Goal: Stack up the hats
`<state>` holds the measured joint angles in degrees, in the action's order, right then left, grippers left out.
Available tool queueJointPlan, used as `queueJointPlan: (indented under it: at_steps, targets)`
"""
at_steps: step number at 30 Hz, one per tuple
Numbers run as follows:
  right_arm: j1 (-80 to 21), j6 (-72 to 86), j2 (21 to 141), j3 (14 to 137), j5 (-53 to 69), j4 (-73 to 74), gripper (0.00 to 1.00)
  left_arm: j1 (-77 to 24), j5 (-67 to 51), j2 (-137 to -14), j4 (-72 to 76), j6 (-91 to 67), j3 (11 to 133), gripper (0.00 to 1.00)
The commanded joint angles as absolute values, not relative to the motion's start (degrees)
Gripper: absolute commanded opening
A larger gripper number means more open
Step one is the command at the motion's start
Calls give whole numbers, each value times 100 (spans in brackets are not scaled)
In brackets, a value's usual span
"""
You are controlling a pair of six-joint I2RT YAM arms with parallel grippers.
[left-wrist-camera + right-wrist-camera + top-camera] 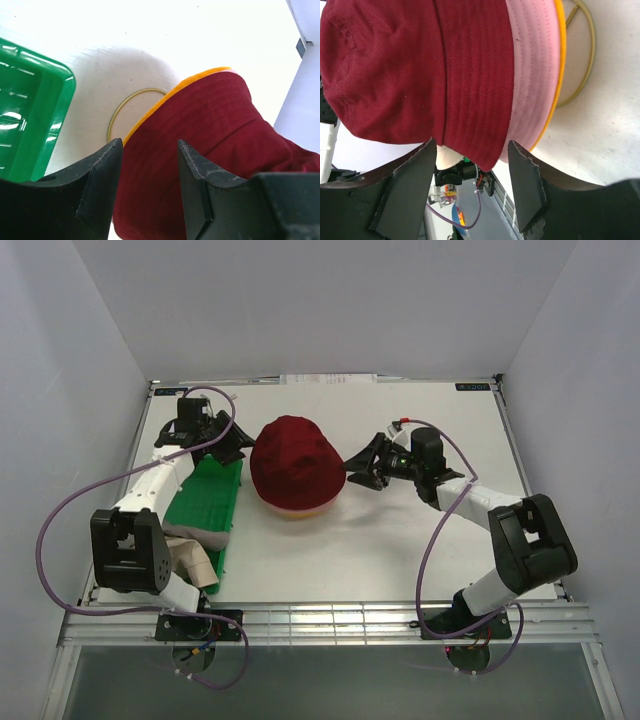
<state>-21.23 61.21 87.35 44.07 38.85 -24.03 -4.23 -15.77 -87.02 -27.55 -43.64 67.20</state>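
The dark red hat (295, 468) sits mid-table on top of the pale pink hat (532, 75) and the yellow-orange hat (300, 512), of which only the rims show. My left gripper (240, 452) is open and empty at the stack's left side; in the left wrist view (150, 150) the red hat (215, 130) lies just beyond its fingertips. My right gripper (352, 470) is open at the stack's right side; in the right wrist view (472, 150) the red brim (470, 100) hangs between its fingers. The beige hat (192, 558) lies under my left arm. The grey hat is not clearly visible.
The green plastic tray (205, 502) lies left of the stack, under my left arm, and shows in the left wrist view (30, 110). A gold wire frame (120, 112) pokes out from under the stack, also in the right wrist view (587, 60). White walls enclose the table.
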Motion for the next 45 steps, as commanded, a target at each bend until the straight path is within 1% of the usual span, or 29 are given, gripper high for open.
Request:
queueJointPlan:
  at_steps: [1, 8, 12, 13, 14, 16, 17, 20, 26, 30, 37, 45]
  targets:
    - [-2346, 6486, 8894, 4395, 3700, -3058, 65, -413, -1863, -8710, -2426, -4500, 6865, 58]
    - [-2461, 6715, 9114, 4395, 3639, -3384, 63, -413, -2092, -8736, -2057, -4711, 6601, 57]
    - [-2461, 6706, 9132, 4421, 3621, -3375, 57, -413, -2153, -8710, -1960, -4728, 6495, 56]
    - [-2461, 6715, 9149, 4421, 3621, -3384, 56, -413, -2171, -8701, -1951, -4755, 6469, 54]
    - [-2461, 6715, 9167, 4412, 3621, -3392, 49, -422, -2180, -8701, -1934, -4764, 6443, 53]
    - [-2461, 6715, 9184, 4403, 3621, -3393, 39, -422, -2215, -8692, -1890, -4772, 6372, 50]
    - [-2461, 6715, 9193, 4386, 3621, -3393, 31, -413, -2215, -8666, -1881, -4772, 6355, 49]
    - [-2452, 6654, 9290, 4412, 3630, -3340, 20, -422, -2180, -8587, -1890, -4738, 6249, 48]
    - [-2329, 6469, 9536, 4561, 3683, -3147, 8, -422, -2039, -8394, -2056, -4615, 6152, 48]
    - [-2171, 6128, 9685, 4833, 3753, -2770, 8, -404, -1969, -8297, -2144, -4509, 6161, 48]
    - [-2048, 5416, 10089, 5659, 3867, -1645, 8, -404, -2021, -8288, -2127, -4447, 6126, 50]
    - [-2039, 5028, 10511, 6248, 4025, -1126, 8, -413, -2092, -8315, -1916, -4386, 6065, 53]
